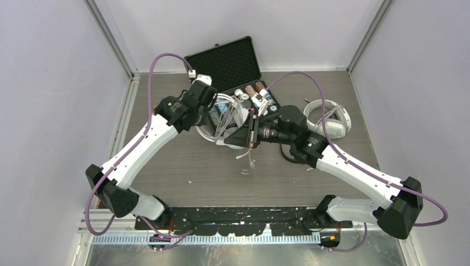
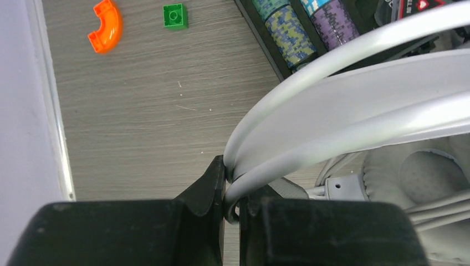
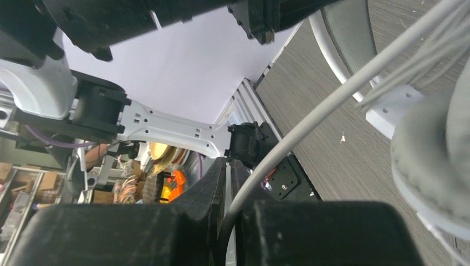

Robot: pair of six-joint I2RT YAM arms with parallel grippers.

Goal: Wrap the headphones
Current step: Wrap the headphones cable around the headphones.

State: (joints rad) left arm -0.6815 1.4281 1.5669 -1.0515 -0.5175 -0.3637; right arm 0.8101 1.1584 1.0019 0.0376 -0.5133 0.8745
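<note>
A white-grey over-ear headset (image 1: 220, 123) is held up between my two grippers at the table's middle back. My left gripper (image 1: 206, 104) is shut on its thin headband wire. In the left wrist view the headband (image 2: 354, 83) arcs away from the gripper (image 2: 233, 191), with an ear cup (image 2: 421, 183) to the right. My right gripper (image 1: 245, 136) is shut on the headset's grey cord (image 3: 310, 119), which runs out between the fingers of the gripper (image 3: 230, 185) past a grey ear cushion (image 3: 438, 160). A second white headset (image 1: 331, 117) lies at the right. A black loop (image 1: 286, 155) peeks from under my right forearm.
An open black case (image 1: 224, 61) stands at the back, with poker chips (image 2: 288, 33) in its tray. An orange curved piece (image 2: 104, 25) and a green brick (image 2: 175, 15) lie on the wood table near the left wall. Small white scraps (image 1: 245, 172) lie mid-table.
</note>
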